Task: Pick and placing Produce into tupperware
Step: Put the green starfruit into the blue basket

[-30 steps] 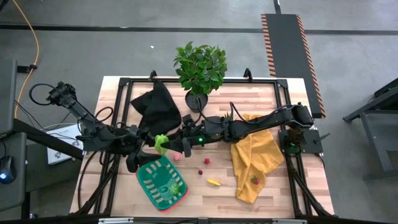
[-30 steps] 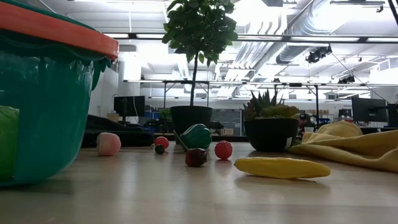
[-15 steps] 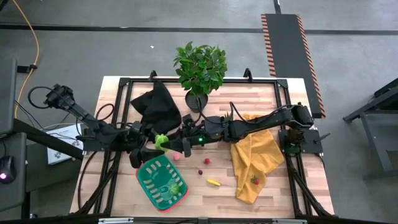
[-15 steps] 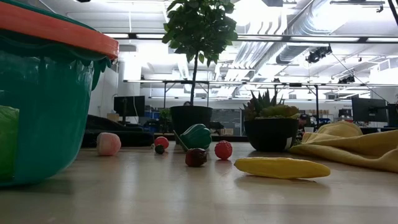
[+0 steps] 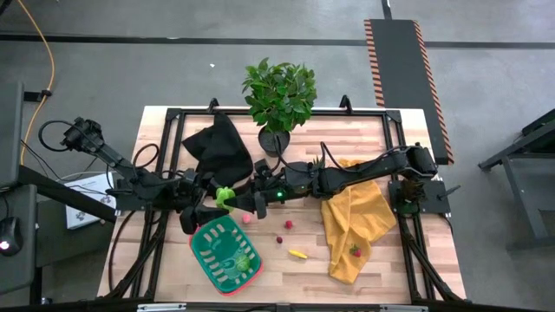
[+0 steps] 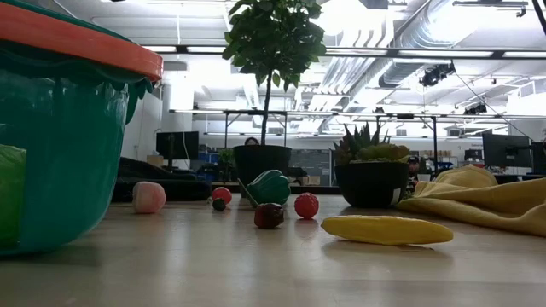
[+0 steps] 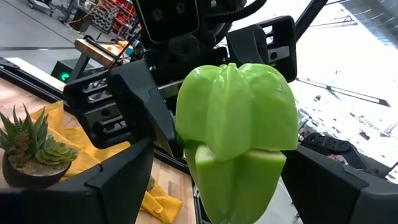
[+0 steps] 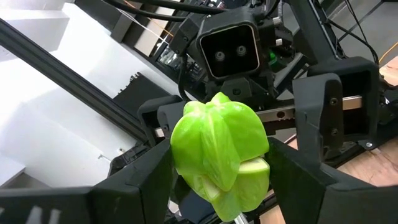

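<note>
A light green toy pepper (image 5: 225, 198) hangs in the air just beyond the far edge of the tupperware (image 5: 198, 245), a green container with a red rim (image 6: 77, 43). My right gripper (image 8: 222, 155) reaches in from the table's right and is shut on the pepper. My left gripper (image 7: 217, 149) faces it from the left, open, with one finger on either side of the pepper (image 7: 236, 124) and clear of it. Loose produce lies on the table: a pink piece (image 5: 246, 217), red pieces (image 5: 288, 224), a yellow one (image 5: 297, 254). My right gripper pinches the pepper's two opposite sides (image 8: 180, 155) between its two fingers. The fingers come in level from the table's right. The pepper is lifted clear of the table and the tupperware.
A green piece (image 5: 243, 260) lies in the tupperware. A black cloth (image 5: 217, 147) lies at the far left, a yellow cloth (image 5: 355, 217) with a red piece (image 5: 354, 251) on the right. A leafy potted plant (image 5: 279, 95) and a small spiky plant (image 6: 371, 153) stand at the back.
My left gripper has moved only slightly, beside the pepper, and stayed open; it then kept still. The pepper and my right gripper have not moved.
</note>
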`<state>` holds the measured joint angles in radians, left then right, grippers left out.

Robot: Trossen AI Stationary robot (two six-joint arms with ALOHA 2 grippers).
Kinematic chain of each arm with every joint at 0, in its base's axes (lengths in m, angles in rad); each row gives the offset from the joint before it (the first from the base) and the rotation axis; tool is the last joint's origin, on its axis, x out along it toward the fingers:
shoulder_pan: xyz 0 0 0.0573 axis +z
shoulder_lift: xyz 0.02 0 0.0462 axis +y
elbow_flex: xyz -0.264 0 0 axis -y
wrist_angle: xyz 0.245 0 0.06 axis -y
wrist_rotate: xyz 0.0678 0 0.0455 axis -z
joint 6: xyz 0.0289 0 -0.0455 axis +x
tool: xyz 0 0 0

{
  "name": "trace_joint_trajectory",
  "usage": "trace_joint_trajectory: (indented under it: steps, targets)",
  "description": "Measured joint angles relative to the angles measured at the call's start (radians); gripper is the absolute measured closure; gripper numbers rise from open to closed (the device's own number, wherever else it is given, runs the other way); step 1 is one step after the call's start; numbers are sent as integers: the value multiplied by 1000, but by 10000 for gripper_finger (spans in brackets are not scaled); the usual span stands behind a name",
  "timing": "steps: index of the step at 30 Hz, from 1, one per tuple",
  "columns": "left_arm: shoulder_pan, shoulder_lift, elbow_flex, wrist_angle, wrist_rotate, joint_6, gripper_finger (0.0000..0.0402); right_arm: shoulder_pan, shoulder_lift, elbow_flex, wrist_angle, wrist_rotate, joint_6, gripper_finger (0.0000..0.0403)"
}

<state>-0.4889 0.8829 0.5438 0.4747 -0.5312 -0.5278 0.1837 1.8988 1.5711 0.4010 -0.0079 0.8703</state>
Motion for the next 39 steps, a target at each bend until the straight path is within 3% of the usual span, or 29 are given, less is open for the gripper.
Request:
trace_joint_trajectory:
  steps: [12, 22, 31, 39]
  targets:
    - [-1, 0, 0, -3, 7, 24, 164, 0, 0, 0, 0, 0, -6, 189]
    - [-1, 0, 0, -3, 8, 16, 169, 0, 0, 0, 0, 1, -16, 186]
    - [1, 1, -1, -3, 11, 5, 176, 0, 0, 3, -12, 1, -11, 114]
    - [0, 1, -1, -1, 12, 6, 197, -1, 0, 3, -19, 20, -17, 102]
